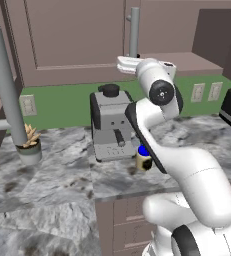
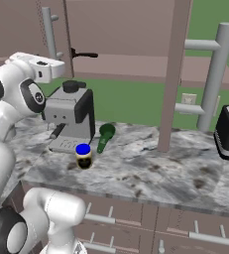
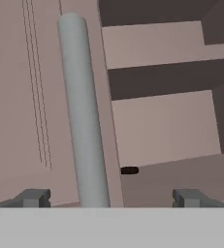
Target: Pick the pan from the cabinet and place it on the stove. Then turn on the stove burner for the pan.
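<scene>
The pan (image 2: 84,54) sits inside the open cabinet (image 1: 77,40), ahead of the gripper (image 3: 111,196) and deeper in — in the right base view only its thin dark handle shows, lying roughly level on the lower shelf and pointing out past the door edge. In the hand view a small dark end, probably the handle tip, lies just above the midpoint between the 2 fingertips, slightly toward the right one. The handle's long axis appears to run sideways across the front of the hand, so the reach would be forward onto it.

The grey door bar (image 3: 84,116) rises just inside the left fingertip (image 3: 33,197), close in front of the hand; whether it touches, I cannot tell.

The jaws stand spread wide — nothing held between them.
</scene>
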{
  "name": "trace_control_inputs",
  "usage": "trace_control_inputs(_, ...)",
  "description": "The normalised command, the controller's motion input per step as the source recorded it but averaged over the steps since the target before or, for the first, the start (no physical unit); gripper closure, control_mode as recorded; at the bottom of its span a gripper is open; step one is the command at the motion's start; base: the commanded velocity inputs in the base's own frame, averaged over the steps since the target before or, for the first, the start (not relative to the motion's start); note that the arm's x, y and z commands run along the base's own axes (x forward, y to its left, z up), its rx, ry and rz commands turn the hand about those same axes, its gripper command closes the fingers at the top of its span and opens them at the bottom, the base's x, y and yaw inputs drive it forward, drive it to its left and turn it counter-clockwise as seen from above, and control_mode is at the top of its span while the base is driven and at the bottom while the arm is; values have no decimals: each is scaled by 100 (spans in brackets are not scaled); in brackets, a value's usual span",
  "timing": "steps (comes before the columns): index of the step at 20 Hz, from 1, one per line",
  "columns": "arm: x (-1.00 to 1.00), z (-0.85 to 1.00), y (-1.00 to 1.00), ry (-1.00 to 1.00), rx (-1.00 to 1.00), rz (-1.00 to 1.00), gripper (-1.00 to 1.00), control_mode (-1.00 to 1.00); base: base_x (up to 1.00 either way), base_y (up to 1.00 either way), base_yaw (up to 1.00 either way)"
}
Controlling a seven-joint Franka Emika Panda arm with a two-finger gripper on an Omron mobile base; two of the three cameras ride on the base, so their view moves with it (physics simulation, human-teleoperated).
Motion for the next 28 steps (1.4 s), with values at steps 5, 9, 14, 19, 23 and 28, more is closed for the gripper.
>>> trace_control_inputs(5,18,0,5,-5,-14,0,-100,-100,0,0,0)
trace_control_inputs(9,28,0,0,-3,-11,0,-100,-100,0,0,0)
trace_control_inputs(14,38,0,2,0,-7,0,-100,-100,0,0,0)
trace_control_inputs(19,37,0,8,0,-3,0,-100,-100,0,0,0)
trace_control_inputs(23,32,0,13,0,-1,0,-100,-100,0,0,0)
trace_control_inputs(28,26,0,14,0,0,0,-100,-100,0,0,0)
